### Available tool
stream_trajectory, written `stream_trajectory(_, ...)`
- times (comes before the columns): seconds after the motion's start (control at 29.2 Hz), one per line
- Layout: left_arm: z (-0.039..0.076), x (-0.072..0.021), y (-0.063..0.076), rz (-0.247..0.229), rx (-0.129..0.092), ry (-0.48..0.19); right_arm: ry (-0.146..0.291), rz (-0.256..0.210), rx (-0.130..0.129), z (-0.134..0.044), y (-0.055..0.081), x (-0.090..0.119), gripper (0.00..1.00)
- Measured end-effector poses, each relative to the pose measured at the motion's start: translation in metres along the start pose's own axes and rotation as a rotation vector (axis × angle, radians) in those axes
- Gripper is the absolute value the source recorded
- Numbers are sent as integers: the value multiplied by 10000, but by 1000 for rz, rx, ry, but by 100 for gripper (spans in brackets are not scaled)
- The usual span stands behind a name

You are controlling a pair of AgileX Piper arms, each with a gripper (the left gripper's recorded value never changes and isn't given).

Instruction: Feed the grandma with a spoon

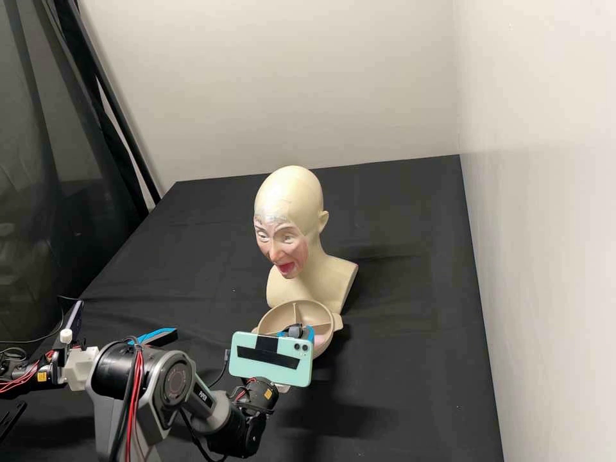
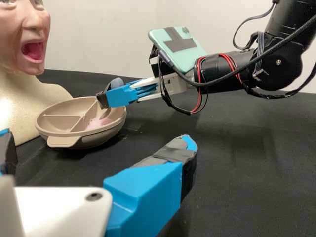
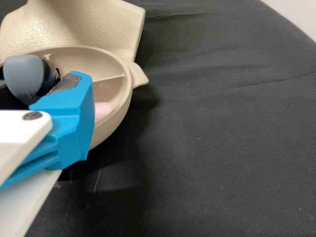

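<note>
My right gripper (image 2: 104, 98) pinches the grey spoon (image 3: 27, 76) low over the bowl's (image 1: 324, 317) near side, I judge to scoop pink food (image 3: 102, 109). The bowl sits against the grandma head (image 1: 290, 224). My left gripper (image 1: 156, 335) rests spread open, near left, clear of the feeding path.

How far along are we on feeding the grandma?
Done: the right gripper is shut on the spoon. In hand: the spoon hangs over the divided bowl, by the pink food; whether it is loaded I cannot tell. Remaining: lifting it to the grandma's open mouth, which has nothing at it.
</note>
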State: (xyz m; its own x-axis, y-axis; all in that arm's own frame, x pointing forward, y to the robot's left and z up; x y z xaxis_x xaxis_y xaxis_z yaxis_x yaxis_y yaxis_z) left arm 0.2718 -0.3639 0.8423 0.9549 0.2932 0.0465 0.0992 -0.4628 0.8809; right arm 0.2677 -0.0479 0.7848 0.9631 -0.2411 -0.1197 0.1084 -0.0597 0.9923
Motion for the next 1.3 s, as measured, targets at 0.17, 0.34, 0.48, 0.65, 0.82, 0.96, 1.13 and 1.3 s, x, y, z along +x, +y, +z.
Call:
stream_trajectory(0.17,8,16,19,7,1,-3,1,-8,0,-15,-35,47,0)
stream_trajectory(0.34,8,16,19,7,1,-3,0,-27,-5,-15,-84,94,0)
stream_trajectory(0.48,8,16,19,7,1,-3,-4,-30,0,-25,-121,141,0)
stream_trajectory(0.65,-3,29,-20,-7,0,0,-3,-25,6,-34,-149,185,0)
stream_trajectory(0.82,-5,44,-25,-10,0,1,-6,-12,13,-42,-153,222,0)
stream_trajectory(0.96,-3,47,-20,-7,0,0,-1,-6,15,-59,-147,236,0)
stream_trajectory(1.13,13,47,-24,-8,0,-5,-1,-6,15,-59,-147,236,0)
stream_trajectory(1.3,16,47,-25,-8,1,-6,-1,-7,18,-95,-113,198,0)
